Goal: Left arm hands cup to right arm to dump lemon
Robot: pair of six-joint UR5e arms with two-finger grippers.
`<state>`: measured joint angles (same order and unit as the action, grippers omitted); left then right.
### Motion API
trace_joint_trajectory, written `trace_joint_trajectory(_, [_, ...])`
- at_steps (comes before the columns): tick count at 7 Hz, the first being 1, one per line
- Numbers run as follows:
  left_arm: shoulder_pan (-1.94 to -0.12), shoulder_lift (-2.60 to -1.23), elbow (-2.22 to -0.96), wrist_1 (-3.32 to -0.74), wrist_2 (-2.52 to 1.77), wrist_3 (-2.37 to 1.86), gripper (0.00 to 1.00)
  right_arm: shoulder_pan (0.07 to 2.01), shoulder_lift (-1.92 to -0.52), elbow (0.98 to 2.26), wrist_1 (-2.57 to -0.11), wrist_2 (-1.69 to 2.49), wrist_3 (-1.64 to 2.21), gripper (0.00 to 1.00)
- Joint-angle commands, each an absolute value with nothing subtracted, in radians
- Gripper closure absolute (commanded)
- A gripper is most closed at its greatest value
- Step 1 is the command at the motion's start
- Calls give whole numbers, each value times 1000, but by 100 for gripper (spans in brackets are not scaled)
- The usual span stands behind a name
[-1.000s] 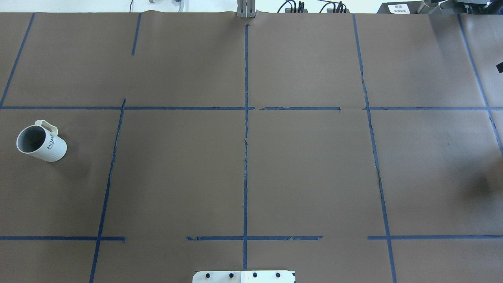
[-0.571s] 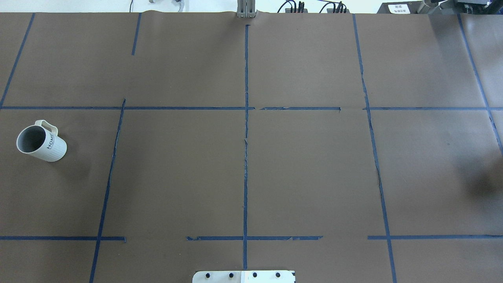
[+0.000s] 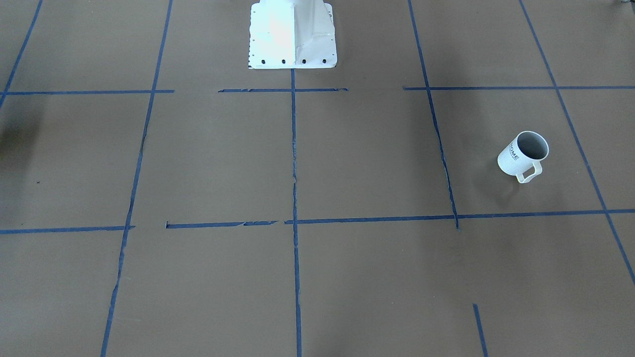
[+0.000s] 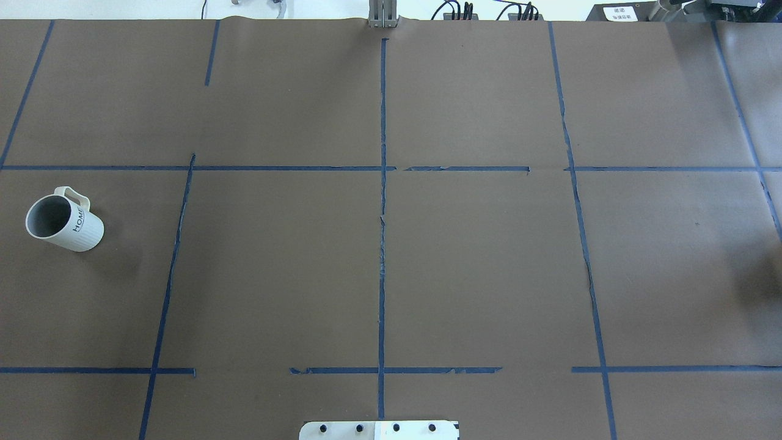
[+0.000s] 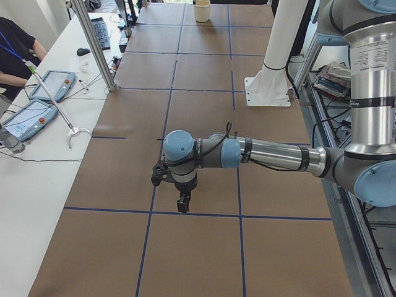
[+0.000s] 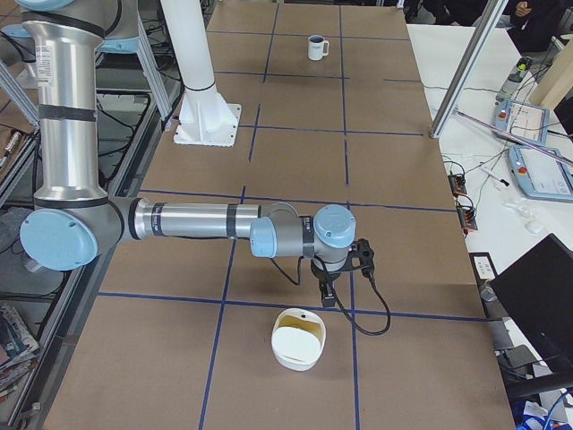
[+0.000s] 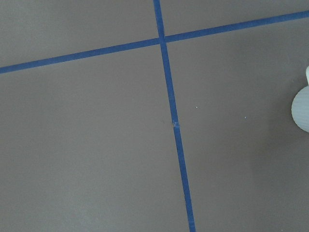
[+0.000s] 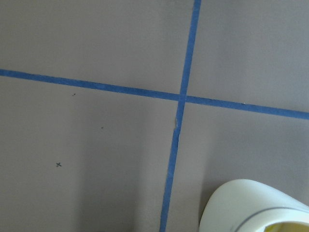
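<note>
Cup (image 4: 64, 220) upright, apart from left tool (image 5: 183, 206); whether tool parted, cannot tell.

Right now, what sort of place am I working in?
Probably a robotics lab: a table gridded in blue tape, the left arm over it, touchscreen pendants on a side bench.

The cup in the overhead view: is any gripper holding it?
No, the cup stands alone on the brown table, and nothing is touching it.
</note>
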<state>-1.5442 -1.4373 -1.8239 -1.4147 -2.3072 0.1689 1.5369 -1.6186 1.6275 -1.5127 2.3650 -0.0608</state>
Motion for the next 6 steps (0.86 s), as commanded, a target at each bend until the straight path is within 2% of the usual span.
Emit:
trace_joint_trajectory(1, [-1545, -1421, -1838, -1404, -2306, 164, 0, 1542, -1643, 1635, -1509, 2335, -52, 0])
trace_joint_trajectory(6, [-1539, -1424, -1815, -1414, -2303, 172, 0, 1542, -1643, 1632, -1508, 2341, -49, 0])
